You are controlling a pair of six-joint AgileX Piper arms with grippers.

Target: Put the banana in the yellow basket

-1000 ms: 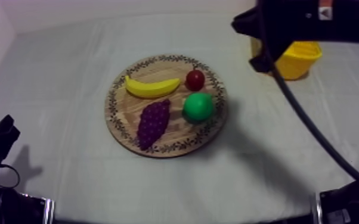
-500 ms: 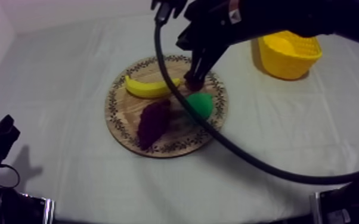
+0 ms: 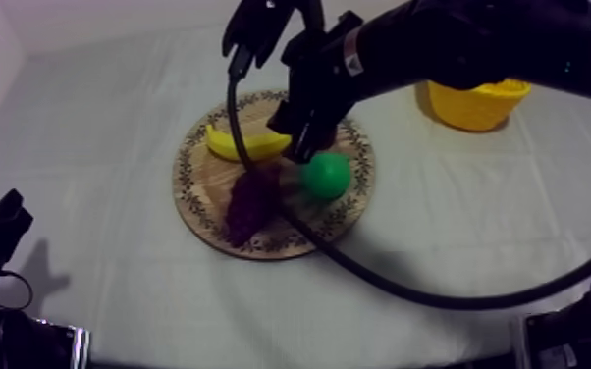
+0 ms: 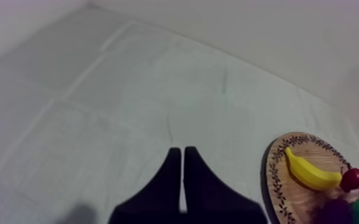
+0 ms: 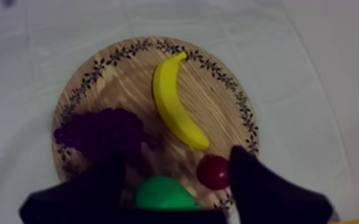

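Note:
A yellow banana (image 3: 245, 147) lies on the far left part of the round wooden board (image 3: 193, 196). My right gripper (image 3: 301, 135) hovers over the board at the banana's right end, covering the small red fruit there. In the right wrist view its fingers (image 5: 107, 179) stand wide apart above the board (image 5: 116, 77), holding nothing; the banana (image 5: 173, 104) lies just beyond them. The yellow basket (image 3: 473, 103) stands at the far right. My left gripper (image 4: 183, 179) is shut, low at the table's left side (image 3: 0, 231), far from the banana (image 4: 310, 173).
On the board with the banana lie purple grapes (image 3: 252, 201), a green pear (image 3: 326, 177) and a small red fruit (image 5: 213, 171). The right arm's black cable loops over the board's near rim. Bare cloth surrounds the board.
My right arm has swung from over the basket leftward and down to the board. Its fingers, shut before, now stand apart. The left arm is still.

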